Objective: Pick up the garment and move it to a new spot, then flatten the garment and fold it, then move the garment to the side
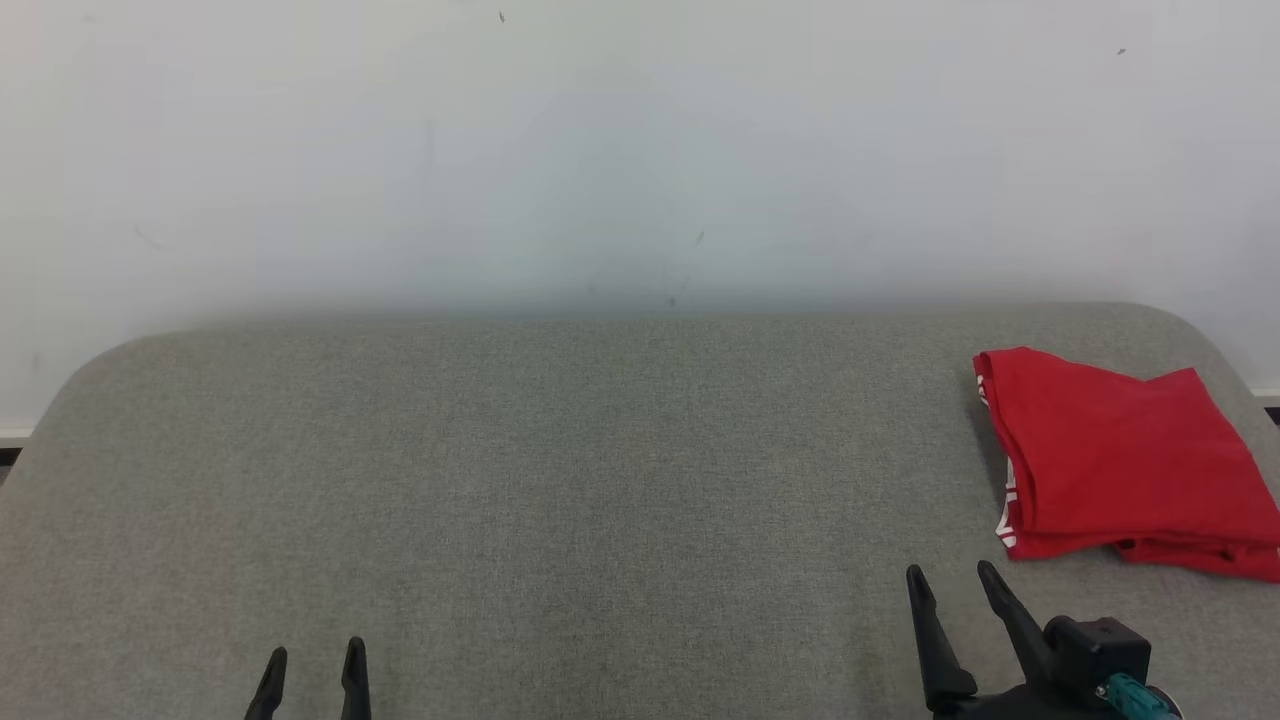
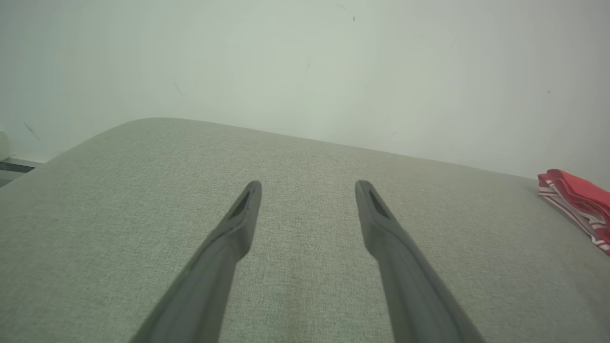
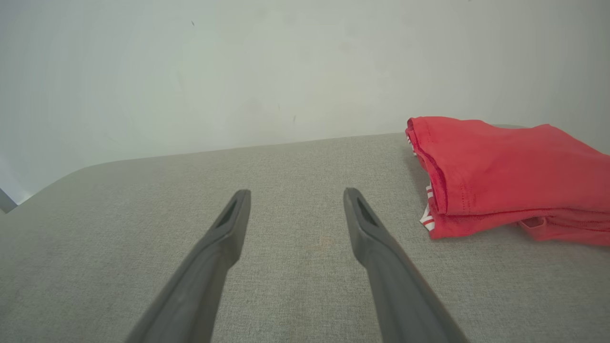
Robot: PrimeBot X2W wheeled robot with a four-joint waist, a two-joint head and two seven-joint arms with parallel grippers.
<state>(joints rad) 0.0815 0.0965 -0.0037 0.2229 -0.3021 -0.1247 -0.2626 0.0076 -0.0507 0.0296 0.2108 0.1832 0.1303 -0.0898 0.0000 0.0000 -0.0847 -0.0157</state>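
Observation:
The garment (image 1: 1125,462) is red with white stripes along one edge, folded into a flat bundle at the far right of the grey padded table (image 1: 560,480). It also appears at the right of the right wrist view as the garment (image 3: 510,176) and at the right edge of the left wrist view as the garment (image 2: 579,202). My right gripper (image 1: 950,575) stands open just below and left of it, touching nothing. At the lower left my left gripper (image 1: 315,655) is open and holds nothing. Both pairs of fingers (image 2: 238,219) (image 3: 228,224) hover over bare cloth.
A pale wall (image 1: 640,150) rises right behind the table's rounded back edge. The garment reaches close to the table's right edge. A dark strip of floor (image 1: 8,452) shows past the left corner.

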